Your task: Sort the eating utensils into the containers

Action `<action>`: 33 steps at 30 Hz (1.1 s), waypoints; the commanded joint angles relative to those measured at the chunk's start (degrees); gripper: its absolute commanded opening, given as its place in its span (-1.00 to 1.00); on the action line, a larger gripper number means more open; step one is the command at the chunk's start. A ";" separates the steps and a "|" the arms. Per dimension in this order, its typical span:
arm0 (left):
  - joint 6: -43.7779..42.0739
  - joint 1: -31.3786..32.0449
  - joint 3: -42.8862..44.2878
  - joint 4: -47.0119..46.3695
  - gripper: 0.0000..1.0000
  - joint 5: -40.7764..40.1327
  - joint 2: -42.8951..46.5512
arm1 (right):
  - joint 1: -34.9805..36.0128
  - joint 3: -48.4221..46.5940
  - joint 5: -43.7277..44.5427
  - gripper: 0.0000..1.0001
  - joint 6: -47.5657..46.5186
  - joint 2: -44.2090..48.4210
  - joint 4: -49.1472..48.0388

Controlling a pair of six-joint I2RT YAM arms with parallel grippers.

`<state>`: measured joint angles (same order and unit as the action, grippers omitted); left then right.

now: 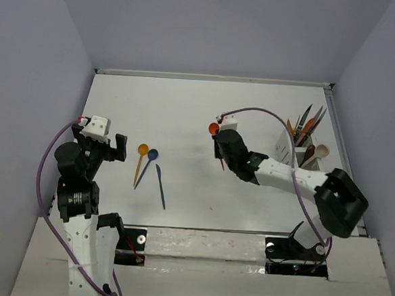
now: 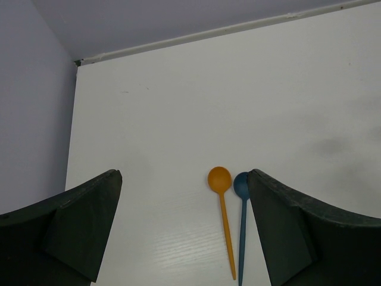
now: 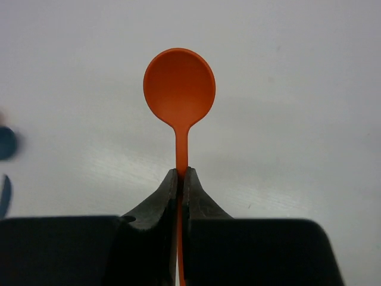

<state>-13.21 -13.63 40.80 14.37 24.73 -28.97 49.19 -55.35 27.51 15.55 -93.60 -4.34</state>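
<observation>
Orange-red plastic is what we have in the right fingers (image 3: 182, 176): they are pinched shut on the stem of a spoon (image 3: 179, 89), a short way below its round bowl. The bowl points straight out past the fingertips. From above, the spoon's long axis runs roughly far-to-near, with the bowl toward the back wall and the thin handle tip poking out on the near side of the wrist. We cannot tell how high it sits above the surface (image 1: 187, 106).

What matters for us now is that the white caddy (image 1: 283, 151) stands to the right of the held spoon, close to the right edge. Other utensils already stand upright in it, fanning outward. The stretch of surface between spoon and caddy is bare, so we judge the sideways carry to be free. The tight part will be the handles sticking up from the caddy and the wall just beside it. We think the spoon must be tipped upright before it can drop into a compartment.

Our left fingers (image 2: 184, 238) stand spread wide and hold nothing. They hover near a yellow-orange spoon (image 2: 223, 220), a blue spoon (image 2: 242, 232) and a blue knife (image 1: 160, 186), which lie close together and are nearer to that arm.
</observation>
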 commanded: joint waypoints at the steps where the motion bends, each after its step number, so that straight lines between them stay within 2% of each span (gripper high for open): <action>1: -0.59 -0.52 -0.19 -2.15 0.98 1.46 0.49 | -0.67 3.49 12.03 -1.00 -4.12 15.18 -18.16; 2: -0.59 -0.52 -0.28 -2.15 0.98 1.37 0.67 | -1.28 5.50 13.35 -1.00 -4.13 19.47 -17.99; 5: -0.50 -0.52 -0.37 -2.42 0.98 1.99 1.46 | -4.01 8.59 20.54 -1.00 -4.39 24.51 -17.99; 6: -0.59 -0.52 -0.37 -2.33 0.98 1.99 1.55 | -4.80 10.16 25.96 -1.00 -4.48 27.13 -17.90; 8: -0.67 -0.52 -0.28 -2.24 0.98 2.34 1.55 | -8.30 11.93 32.49 -1.00 -4.65 29.78 -17.90; 9: -0.67 -0.52 -0.28 -2.33 0.98 2.34 1.72 | -12.93 13.94 35.39 -1.00 -4.04 32.58 -17.90; 14: -0.76 -0.52 -0.45 -2.33 0.98 2.95 2.08 | -25.87 19.31 36.38 -1.00 -1.49 37.61 -17.90; 18: -0.94 -0.52 -0.45 -2.24 0.98 4.09 1.81 | -27.91 20.54 43.14 -1.00 -2.37 38.32 -17.90; 22: -1.20 -0.52 -0.37 -2.16 0.98 5.06 1.46 | -30.03 22.22 43.16 -1.00 -1.93 39.73 -17.81; 29: -1.64 -0.52 -0.37 -1.89 0.98 5.77 2.08 | -30.91 25.11 42.11 -1.00 -1.41 36.12 -17.63; 33: -1.64 -0.61 -0.45 -1.98 0.98 5.94 2.69 | -30.91 26.09 39.03 -1.00 7.02 38.31 -8.42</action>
<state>-14.37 -13.63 40.75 14.39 29.12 -27.31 18.39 -29.78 66.46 14.72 -57.12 -17.65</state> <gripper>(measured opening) 0.989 0.040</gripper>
